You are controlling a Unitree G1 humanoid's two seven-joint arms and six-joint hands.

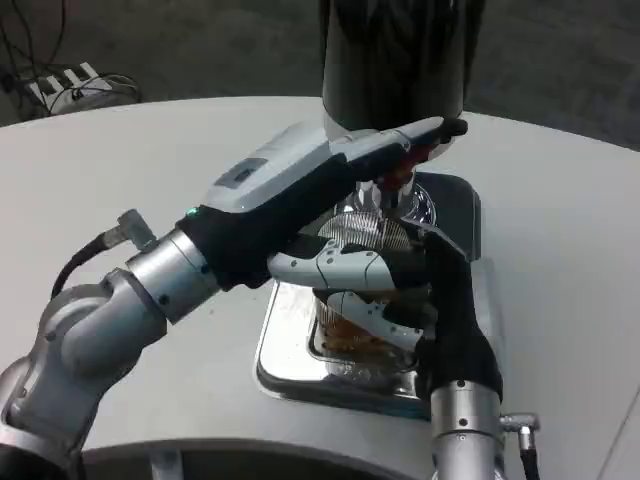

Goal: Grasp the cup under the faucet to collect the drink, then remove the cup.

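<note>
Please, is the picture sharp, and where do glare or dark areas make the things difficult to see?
Head view: mostly sharp, lit from above; bright glare on the metal drip tray and the white table; the clear cup shows amber liquid but its edges blur behind the right hand; the dark dispenser shows little detail; the left hand reaches the faucet.

Right hand grips cup under faucet.

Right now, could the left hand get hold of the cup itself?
Probably not: the right hand is wrapped around the cup, and the left hand is up at the red faucet lever.
</note>
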